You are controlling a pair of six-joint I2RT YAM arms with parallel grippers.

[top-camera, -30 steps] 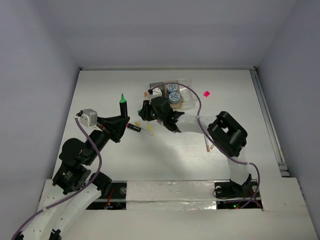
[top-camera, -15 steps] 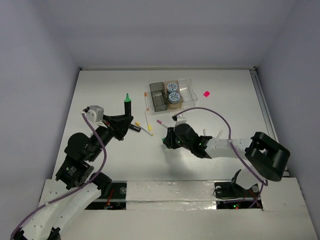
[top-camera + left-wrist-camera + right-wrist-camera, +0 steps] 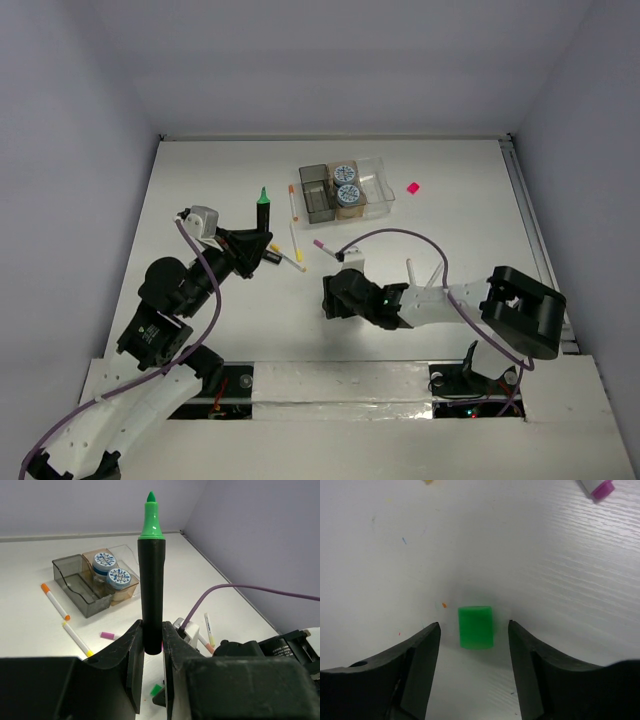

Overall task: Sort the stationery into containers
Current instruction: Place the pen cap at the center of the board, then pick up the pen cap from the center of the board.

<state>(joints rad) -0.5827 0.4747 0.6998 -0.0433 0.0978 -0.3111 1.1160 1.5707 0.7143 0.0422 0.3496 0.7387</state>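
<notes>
Stationery is spread over the matte white table (image 3: 200, 170). A small green marker cap lies flat near the table's near centre. It sits between the blunt black fingers of the right gripper (image 3: 474, 624). The jaws stand apart with bare tabletop on each side of the cap, so it grips nothing.

The left gripper (image 3: 151, 642) is clamped on the lower barrel of a cylindrical black marker (image 3: 151, 580), whose green tapered end points up.

Farther off, three rectangular plastic bins are joined in a row. The smoky grey bin (image 3: 75, 585) is on the left. The amber bin (image 3: 126, 591) in the middle holds two round blue-and-white tape rolls (image 3: 118, 576). The clear bin (image 3: 376, 182) is on the right.

Thin white pens lie left of and nearer than the bins: an orange-capped pen (image 3: 292, 200), a yellow-capped pen (image 3: 296, 243) and a magenta-capped pen (image 3: 325, 246). A pink marker cap lies right of the clear bin.
</notes>
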